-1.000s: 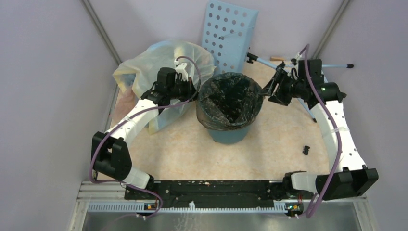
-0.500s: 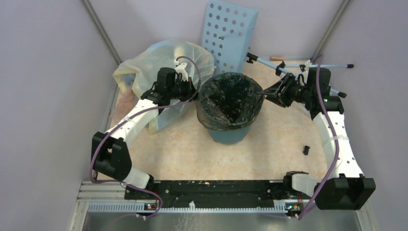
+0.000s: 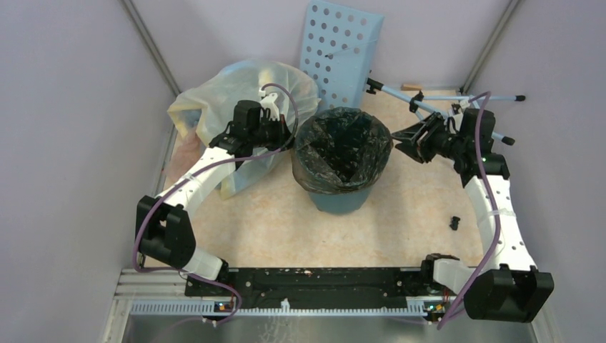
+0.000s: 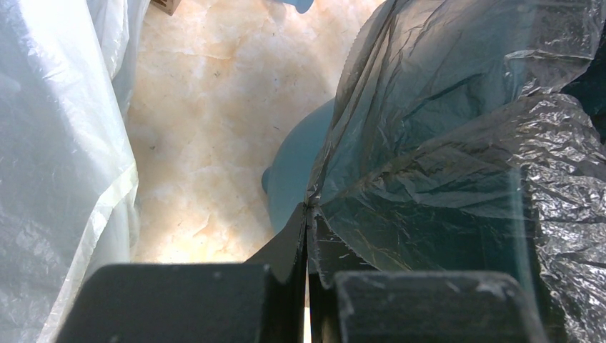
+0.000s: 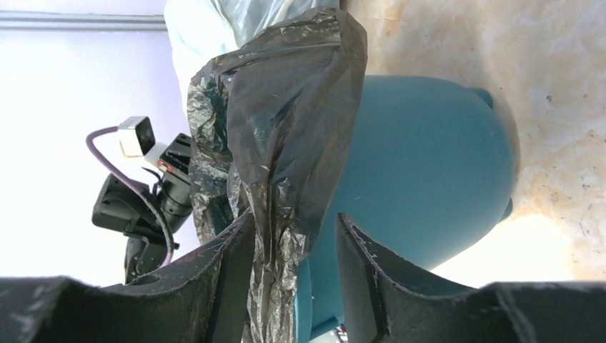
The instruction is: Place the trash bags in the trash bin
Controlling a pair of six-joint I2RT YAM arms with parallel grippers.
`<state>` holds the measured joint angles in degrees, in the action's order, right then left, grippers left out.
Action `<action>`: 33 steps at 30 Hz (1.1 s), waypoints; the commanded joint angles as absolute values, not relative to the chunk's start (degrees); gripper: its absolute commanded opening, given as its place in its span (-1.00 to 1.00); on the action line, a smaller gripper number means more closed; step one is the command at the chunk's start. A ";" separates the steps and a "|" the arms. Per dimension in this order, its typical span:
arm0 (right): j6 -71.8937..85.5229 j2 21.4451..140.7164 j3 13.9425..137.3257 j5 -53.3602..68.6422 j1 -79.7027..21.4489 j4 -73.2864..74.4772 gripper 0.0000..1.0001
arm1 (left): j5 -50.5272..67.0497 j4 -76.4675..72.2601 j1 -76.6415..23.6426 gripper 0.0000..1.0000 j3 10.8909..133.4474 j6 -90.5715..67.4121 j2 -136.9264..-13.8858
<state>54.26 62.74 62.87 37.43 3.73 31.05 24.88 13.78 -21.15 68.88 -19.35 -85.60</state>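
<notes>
The teal trash bin (image 3: pixel 336 200) stands mid-table with the dark crinkly trash bag (image 3: pixel 341 150) inside it, its edge folded over the rim. My left gripper (image 3: pixel 289 134) is at the bin's left rim. In the left wrist view (image 4: pixel 308 207) it is shut on the bag's edge (image 4: pixel 457 143), beside the bin wall (image 4: pixel 293 179). My right gripper (image 3: pixel 399 139) is just right of the rim, open. In the right wrist view (image 5: pixel 294 218) the draped bag (image 5: pixel 286 107) and bin wall (image 5: pixel 429 164) lie between its spread fingers, unclamped.
A large pale yellowish stuffed bag (image 3: pixel 207 107) sits behind my left arm. A light blue perforated panel (image 3: pixel 339 50) leans at the back. A thin metal rod (image 3: pixel 436 95) lies at the back right. A small black piece (image 3: pixel 455 222) lies at the right.
My right gripper has turned while its tips stay near the right rim. The left arm has not moved.
</notes>
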 commanded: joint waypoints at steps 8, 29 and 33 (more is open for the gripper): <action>63.01 61.34 57.58 43.14 4.92 19.88 -0.28 | 26.37 11.90 -21.03 -1.00 70.43 -18.41 -84.54; 55.79 60.29 59.40 39.12 7.73 29.15 -1.00 | 26.93 12.44 -21.03 -1.00 70.96 -16.64 -85.12; 54.93 60.64 55.78 39.42 7.69 28.38 -1.00 | 27.81 11.99 -21.02 -1.00 70.73 -17.36 -85.35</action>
<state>57.56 61.04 56.64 39.94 7.31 27.92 26.22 13.76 -21.15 69.01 -17.45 -85.62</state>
